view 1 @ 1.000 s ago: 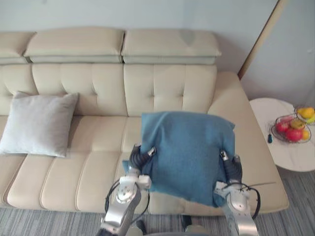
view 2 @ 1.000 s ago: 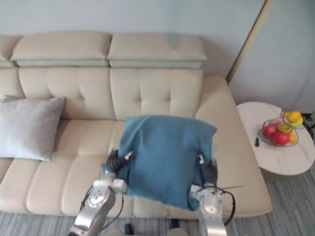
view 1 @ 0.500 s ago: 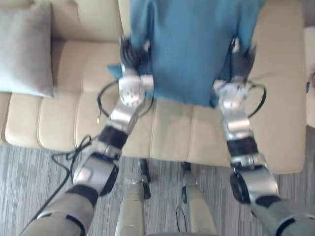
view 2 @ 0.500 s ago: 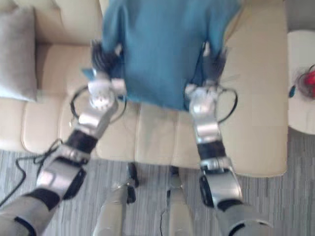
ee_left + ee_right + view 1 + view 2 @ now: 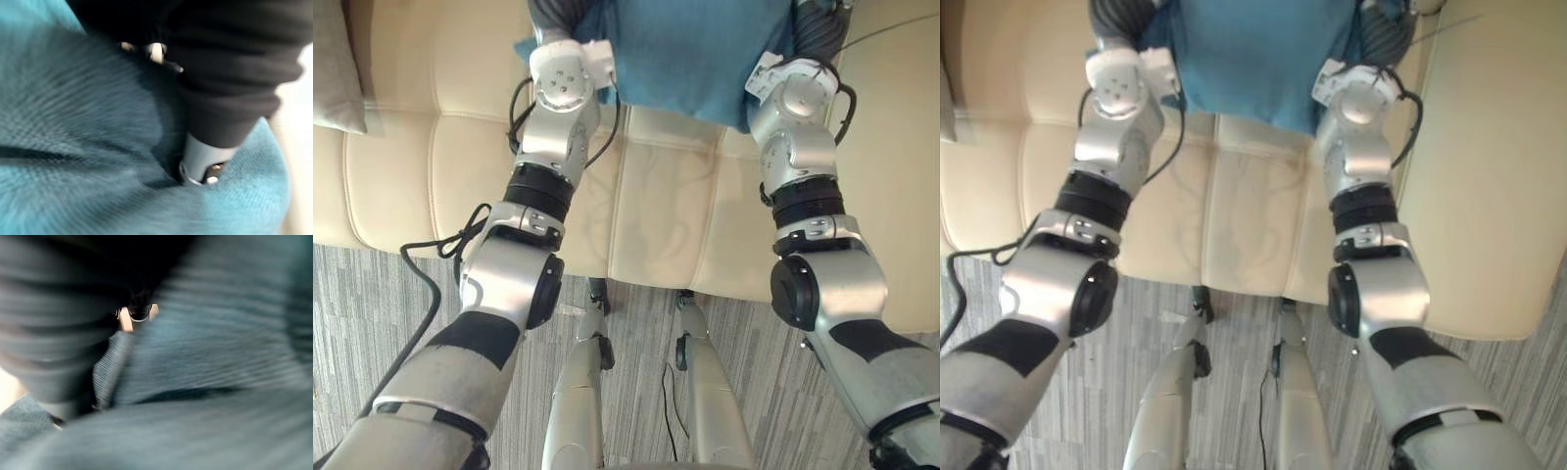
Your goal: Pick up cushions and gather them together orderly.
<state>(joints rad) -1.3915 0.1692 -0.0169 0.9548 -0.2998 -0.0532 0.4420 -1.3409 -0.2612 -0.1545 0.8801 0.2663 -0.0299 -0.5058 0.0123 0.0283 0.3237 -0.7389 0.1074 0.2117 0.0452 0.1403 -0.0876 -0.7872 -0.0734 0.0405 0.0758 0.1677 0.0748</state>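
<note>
A blue cushion (image 5: 680, 44) is seen between the two hands at the seat of a cream leather sofa (image 5: 656, 215), at the far edge of the eye views. Its lower edge is seen in front of the seat cushions, and whether it touches them cannot be told. The left hand (image 5: 230, 73) is set against the cushion's left side, where a corner of blue cloth sticks out past the wrist. In the left wrist view the thumb (image 5: 203, 159) is seen pressed deep into the woven fabric, which is dented and creased around it, but the fingers are opening to let that side of the cushion go. The right hand (image 5: 811, 27) is placed against the cushion's right side, its dark ribbed cover lying close along the cloth. How far that hand is closed cannot be told, as the right wrist view is taken up by blurred blue fabric and the dark cover. A pale grey cushion (image 5: 331, 69) is seen on the seat well to the left, apart from the blue one. Grey striped carpet (image 5: 372, 313) is seen on the floor in front of the sofa
</note>
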